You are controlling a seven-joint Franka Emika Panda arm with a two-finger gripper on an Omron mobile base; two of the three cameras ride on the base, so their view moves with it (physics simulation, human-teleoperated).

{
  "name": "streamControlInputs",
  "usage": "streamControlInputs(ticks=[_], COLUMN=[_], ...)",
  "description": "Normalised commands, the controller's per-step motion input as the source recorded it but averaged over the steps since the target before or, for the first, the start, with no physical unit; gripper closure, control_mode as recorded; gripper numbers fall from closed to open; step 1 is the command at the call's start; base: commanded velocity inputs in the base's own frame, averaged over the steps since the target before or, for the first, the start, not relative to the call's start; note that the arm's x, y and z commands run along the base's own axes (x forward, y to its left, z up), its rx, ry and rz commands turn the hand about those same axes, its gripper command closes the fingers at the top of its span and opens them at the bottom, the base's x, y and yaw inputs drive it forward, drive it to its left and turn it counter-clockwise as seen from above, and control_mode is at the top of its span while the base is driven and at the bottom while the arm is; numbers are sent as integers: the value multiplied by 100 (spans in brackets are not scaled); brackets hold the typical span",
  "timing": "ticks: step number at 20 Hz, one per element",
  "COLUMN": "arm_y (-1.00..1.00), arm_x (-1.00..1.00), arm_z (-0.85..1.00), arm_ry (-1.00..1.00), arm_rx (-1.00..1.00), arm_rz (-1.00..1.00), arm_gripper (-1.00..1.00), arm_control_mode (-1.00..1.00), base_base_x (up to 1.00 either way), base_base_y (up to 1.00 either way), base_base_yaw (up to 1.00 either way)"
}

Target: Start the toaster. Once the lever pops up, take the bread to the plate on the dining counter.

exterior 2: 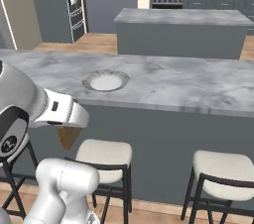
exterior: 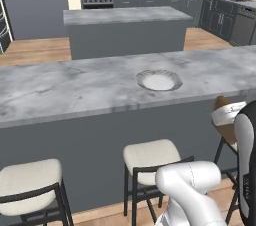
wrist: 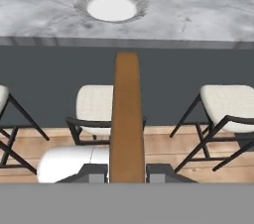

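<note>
Pinching the bread (wrist: pixel 126 119) edge-on, the gripper (wrist: pixel 126 172) hangs below the dining counter (wrist: pixel 198 10); plate (wrist: pixel 111 5) at twelve o'clock.

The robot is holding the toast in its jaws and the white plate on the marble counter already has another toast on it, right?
Not quite. The plate on the dining counter has nothing on it, as the hand view shows. The rest is right: the jaws are shut on the bread.

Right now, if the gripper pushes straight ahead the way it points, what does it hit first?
Probably the dark front of the dining counter, below the plate. The gripper holds the bread edge-on, leading. Depth unclear.
</note>
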Motion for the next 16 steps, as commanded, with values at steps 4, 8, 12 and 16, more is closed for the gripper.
streamControlInputs(ticks=[4,8,12,16], arm_y=[1,4,2,0], arm_x=[-20,0,6,18], arm_z=[50,45,9,0], arm_ry=[-4,0,0,0], arm_rx=[0,0,0,1], arm_rz=[0,0,0,0], arm_gripper=[100,100,100,100], arm_control_mode=[-100,-100,-100,-100], base_base_x=[0,0,0,0], base_base_y=[0,0,0,0], base_base_yaw=[0,0,0,0])
